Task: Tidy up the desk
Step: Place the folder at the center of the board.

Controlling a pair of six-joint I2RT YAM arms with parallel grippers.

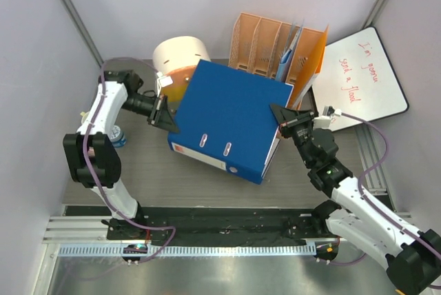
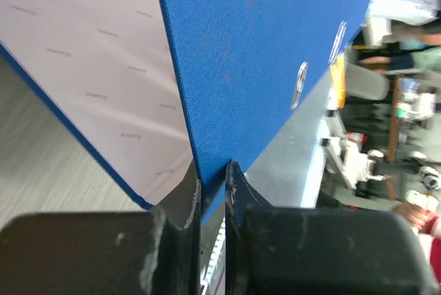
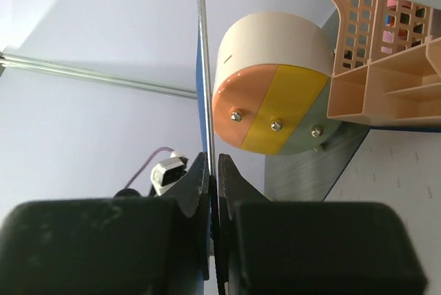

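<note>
Desk (image 1: 151,185) tidying turns on the blue binder (image 1: 227,116), spine toward 6 o'clock. My left pincer (image 1: 167,114) clamps its 9 o'clock edge, right pincer (image 1: 280,113) its 3 o'clock edge; seemingly lifted.

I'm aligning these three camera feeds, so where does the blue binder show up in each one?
Top external: blue binder at centre, over the desk.
Left wrist: its blue cover fills the upper middle, pinched by the left gripper.
Right wrist: edge-on, a thin vertical line above the right gripper.
Shared landmark: the cream drum, behind the binder in top external, right of the edge in right wrist; absent from left wrist.
</note>
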